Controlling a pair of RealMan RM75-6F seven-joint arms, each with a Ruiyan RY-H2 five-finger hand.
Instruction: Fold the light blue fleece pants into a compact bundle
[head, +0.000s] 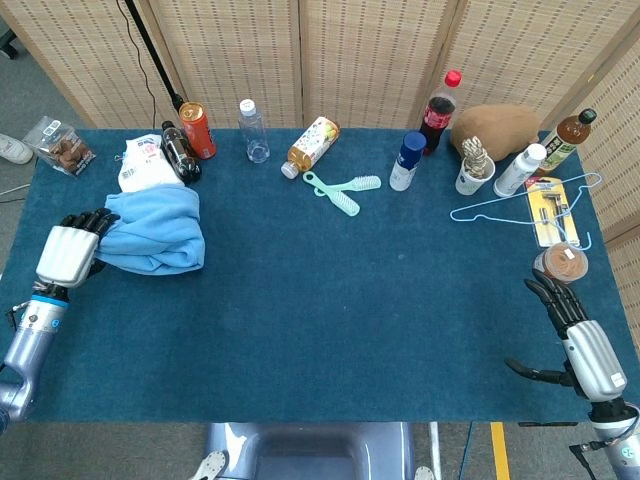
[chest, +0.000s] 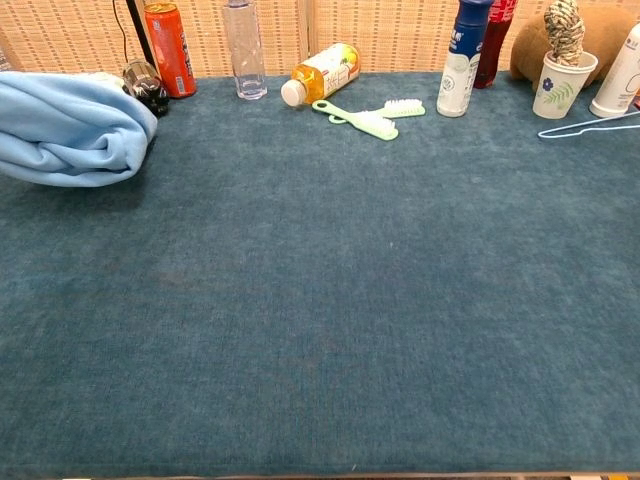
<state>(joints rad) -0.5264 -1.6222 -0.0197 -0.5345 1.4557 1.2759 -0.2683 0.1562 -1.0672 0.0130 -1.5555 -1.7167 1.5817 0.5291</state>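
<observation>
The light blue fleece pants (head: 155, 232) lie bunched in a rounded bundle at the table's left end, also seen at the left edge of the chest view as the pants (chest: 70, 127). My left hand (head: 70, 252) grips the bundle's left side with dark fingers curled into the cloth. That hand is outside the chest view. My right hand (head: 578, 338) hovers at the table's front right corner, fingers spread, holding nothing.
A white packet (head: 140, 168), dark bottle (head: 178, 152) and red can (head: 197, 130) stand just behind the pants. Two green brushes (head: 342, 190), bottles, a paper cup (head: 472, 172), a wire hanger (head: 520, 205) and a brown plush line the back and right.
</observation>
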